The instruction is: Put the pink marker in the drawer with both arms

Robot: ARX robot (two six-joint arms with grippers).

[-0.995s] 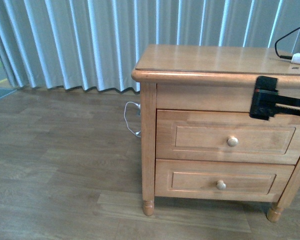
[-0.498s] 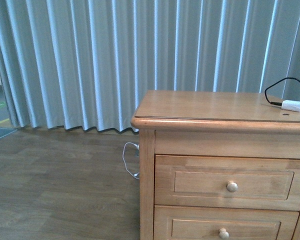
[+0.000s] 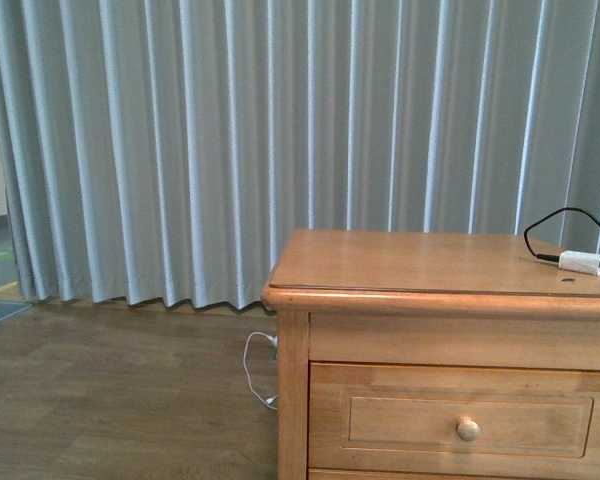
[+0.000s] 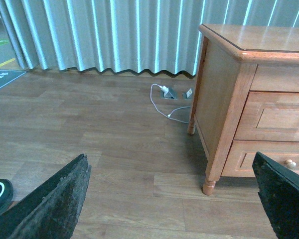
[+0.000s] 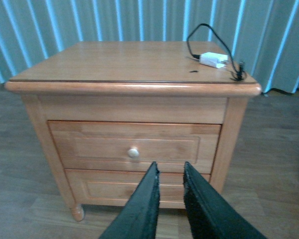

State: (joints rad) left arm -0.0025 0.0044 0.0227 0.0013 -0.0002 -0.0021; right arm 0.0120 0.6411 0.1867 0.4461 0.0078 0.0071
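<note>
Honey-brown drawer point(image 5: 134, 148) closed, round knob point(image 5: 133, 152); pink marker seemingly out of view

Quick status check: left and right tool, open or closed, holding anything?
Left tool: open wide, fingers far apart, nothing between them.
Right tool: nearly closed, narrow gap between its fingers, holding nothing; pink marker not in view.

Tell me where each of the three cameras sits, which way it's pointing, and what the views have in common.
Front view: on the robot's body, facing the curtain and the cabinet; no arm shows.
Left wrist view: low over the wood floor, facing the cabinet's side; wide-open left pincer at the frame's edges.
Right wrist view: facing the cabinet front and upper drawer; right pincer fingers nearly together, holding nothing.
Shared: front and right wrist views both show the white plug box on top; no pink marker anywhere.
</note>
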